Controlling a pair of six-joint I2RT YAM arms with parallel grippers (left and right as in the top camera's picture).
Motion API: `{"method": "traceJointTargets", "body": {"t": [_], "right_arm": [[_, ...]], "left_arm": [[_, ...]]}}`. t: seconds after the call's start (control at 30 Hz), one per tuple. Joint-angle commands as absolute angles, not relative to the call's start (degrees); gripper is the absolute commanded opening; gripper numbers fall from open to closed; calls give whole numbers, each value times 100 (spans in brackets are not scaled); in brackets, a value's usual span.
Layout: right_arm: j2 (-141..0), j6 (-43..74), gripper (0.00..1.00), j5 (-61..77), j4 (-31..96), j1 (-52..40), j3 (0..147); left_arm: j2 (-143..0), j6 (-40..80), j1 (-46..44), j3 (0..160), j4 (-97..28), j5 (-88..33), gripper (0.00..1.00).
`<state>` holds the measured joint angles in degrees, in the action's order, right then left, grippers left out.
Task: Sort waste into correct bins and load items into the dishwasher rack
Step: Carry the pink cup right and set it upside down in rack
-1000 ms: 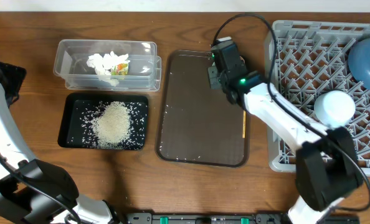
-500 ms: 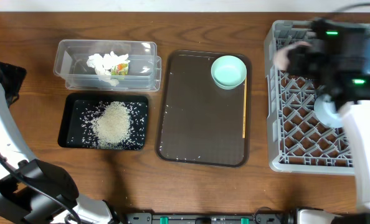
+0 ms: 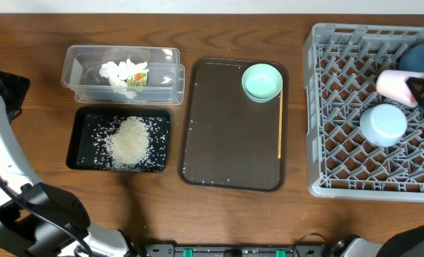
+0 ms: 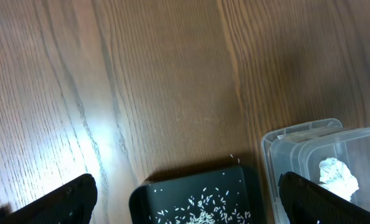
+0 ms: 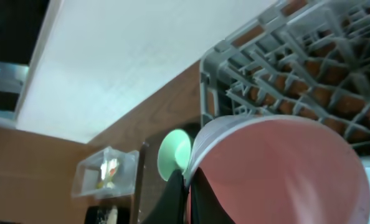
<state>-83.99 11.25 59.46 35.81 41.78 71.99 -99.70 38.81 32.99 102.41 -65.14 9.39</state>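
My right gripper (image 5: 188, 193) is shut on the rim of the small pink cup (image 5: 284, 168) and holds it over the grey dishwasher rack (image 3: 340, 107), next to the dark blue plate (image 3: 422, 57) and above the light blue bowl (image 3: 383, 123); the cup also shows in the overhead view (image 3: 392, 84). The mint green bowl (image 3: 262, 81) and the thin wooden stick (image 3: 280, 128) lie on the brown tray (image 3: 226, 143). Tissue (image 3: 125, 73) lies in the clear tub (image 3: 91, 61). Rice (image 3: 130, 140) lies in the black tray (image 3: 80, 143). My left gripper (image 4: 188, 202) is open above the bare table left of the black tray.
The rack fills the right side of the table. The tub (image 4: 309, 143) and black tray sit close together at the left. A few rice grains are scattered on the brown tray. Bare wooden table (image 3: 233, 221) runs along the front.
My right arm has swung from the brown tray to the right over the rack with the pink cup. The mint green bowl came into view. The left arm has not moved.
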Motion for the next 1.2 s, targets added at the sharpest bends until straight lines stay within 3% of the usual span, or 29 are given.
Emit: {"method": "traceJointTargets", "body": {"t": [0.0, 0.2, 0.5, 1.17], "right_arm": [[-8464, 1190, 1, 6532, 3124, 4486, 6825], [-8917, 1671, 1, 7146, 1542, 4757, 6342], [-10127, 1839, 1, 7290, 617, 4766, 6276], [-10608, 1750, 1, 7199, 478, 5131, 6276]], "left_arm": [[-9998, 3865, 3319, 10254, -6532, 972, 95], [-9998, 3868, 3321, 10254, -6532, 972, 95], [-10001, 3865, 3321, 10254, -6532, 972, 95], [-9998, 3868, 3321, 10254, -6532, 972, 95]]}}
